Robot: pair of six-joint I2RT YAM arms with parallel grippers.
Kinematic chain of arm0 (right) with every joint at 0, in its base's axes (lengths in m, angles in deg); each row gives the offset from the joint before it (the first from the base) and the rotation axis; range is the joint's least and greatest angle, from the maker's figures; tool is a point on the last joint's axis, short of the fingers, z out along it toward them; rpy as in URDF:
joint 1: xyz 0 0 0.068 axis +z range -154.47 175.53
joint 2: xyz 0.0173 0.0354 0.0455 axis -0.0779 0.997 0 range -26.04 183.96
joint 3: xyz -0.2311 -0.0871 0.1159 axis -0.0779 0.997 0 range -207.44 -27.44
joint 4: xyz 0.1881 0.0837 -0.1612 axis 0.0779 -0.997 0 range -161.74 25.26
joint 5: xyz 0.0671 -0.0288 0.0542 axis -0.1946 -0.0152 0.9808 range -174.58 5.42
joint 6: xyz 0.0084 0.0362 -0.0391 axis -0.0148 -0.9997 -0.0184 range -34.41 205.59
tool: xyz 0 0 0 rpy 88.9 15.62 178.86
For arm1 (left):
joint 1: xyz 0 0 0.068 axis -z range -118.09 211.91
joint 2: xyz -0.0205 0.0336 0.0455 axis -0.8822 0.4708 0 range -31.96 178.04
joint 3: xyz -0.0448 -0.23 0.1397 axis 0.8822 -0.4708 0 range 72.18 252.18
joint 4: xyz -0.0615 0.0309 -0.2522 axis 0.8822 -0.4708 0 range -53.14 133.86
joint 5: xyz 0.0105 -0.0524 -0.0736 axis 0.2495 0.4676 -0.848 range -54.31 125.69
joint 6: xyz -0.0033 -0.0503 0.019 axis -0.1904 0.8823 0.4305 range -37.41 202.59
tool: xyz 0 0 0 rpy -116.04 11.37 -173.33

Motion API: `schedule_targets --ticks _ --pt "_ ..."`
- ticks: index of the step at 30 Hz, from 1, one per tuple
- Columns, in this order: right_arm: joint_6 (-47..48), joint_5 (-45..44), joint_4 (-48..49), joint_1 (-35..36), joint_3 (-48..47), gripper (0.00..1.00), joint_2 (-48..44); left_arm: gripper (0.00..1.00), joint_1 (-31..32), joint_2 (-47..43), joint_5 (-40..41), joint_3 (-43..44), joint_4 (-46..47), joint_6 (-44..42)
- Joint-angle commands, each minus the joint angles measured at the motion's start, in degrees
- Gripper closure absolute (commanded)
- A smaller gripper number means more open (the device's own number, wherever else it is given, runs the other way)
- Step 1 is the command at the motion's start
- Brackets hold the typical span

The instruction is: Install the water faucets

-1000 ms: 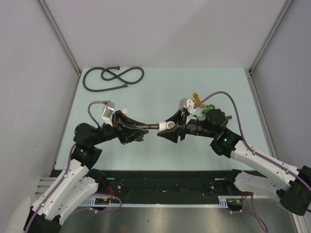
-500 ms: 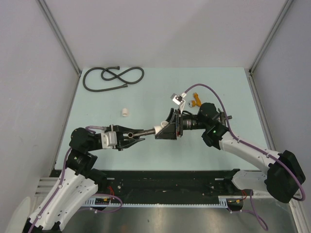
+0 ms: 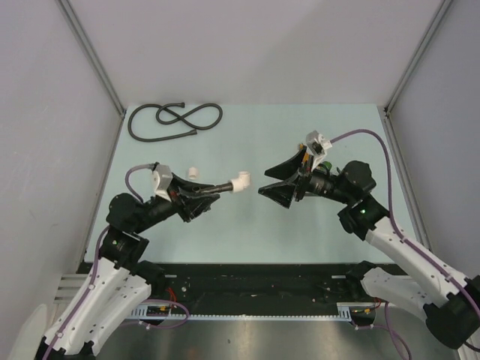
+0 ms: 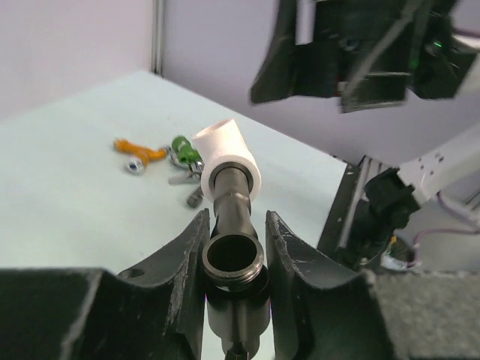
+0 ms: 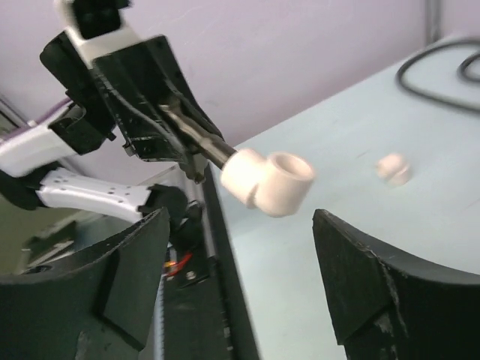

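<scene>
Raised above the tabletop's (image 3: 247, 135) middle, the left fingers (image 3: 196, 202) pinch the long faucet (image 3: 213, 187), a white elbow (image 3: 240, 182) on its tip, pointing at the right fingers (image 3: 279, 192), which face it spread wide, just apart

A robotics lab test cell: plain pale panels (image 3: 255, 52) on aluminium posts (image 3: 91, 56) wall the pale green counter (image 3: 247, 225) on three sides; a wiring tray (image 3: 262, 281) lines the counter's near edge.

The right gripper (image 3: 264, 185) has left the white elbow (image 3: 240, 182), seemingly open.
</scene>
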Motion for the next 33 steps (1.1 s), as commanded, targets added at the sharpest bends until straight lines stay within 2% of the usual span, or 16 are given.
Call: schedule_targets --ticks 1,5,6,8,9,12,20,27,33 --pt "18.04 -7.11 -6.62 1.15 -2.14 0.16 -5.87 1.00 -0.34 1.72 9.01 2.21 0.46 21.93" --pt "36.64 -10.27 -13.55 6.77 -1.61 0.10 -8.79 1.00 -0.34 4.44 8.49 1.34 0.89 31.28" --pt "40.18 -13.59 -14.09 8.61 -1.26 0.09 -9.05 1.00 -0.34 4.89 7.45 0.99 2.55 34.60" --pt "45.38 -17.73 -14.10 14.39 0.05 0.07 -9.23 1.00 -0.43 5.68 6.39 -0.24 4.84 38.04" --pt "50.02 -20.71 -14.01 15.91 0.41 0.07 -8.97 1.00 -0.43 6.73 5.25 -0.60 7.20 41.02" --pt "54.44 -24.06 -13.75 19.35 0.94 0.06 -7.30 1.00 -0.43 8.49 2.96 -1.92 11.51 45.42" --pt "57.88 -26.88 -12.61 20.58 1.99 0.08 -3.25 1.00 -0.51 12.45 -1.97 -2.44 17.76 51.59" --pt "58.50 -29.00 -9.00 21.02 3.57 0.10 -1.58 1.00 -0.51 14.03 -4.51 -1.74 19.27 54.49" --pt "58.68 -29.71 -7.86 21.02 3.66 0.20 0.96 1.00 -0.51 14.21 -5.83 -1.83 21.73 56.51"
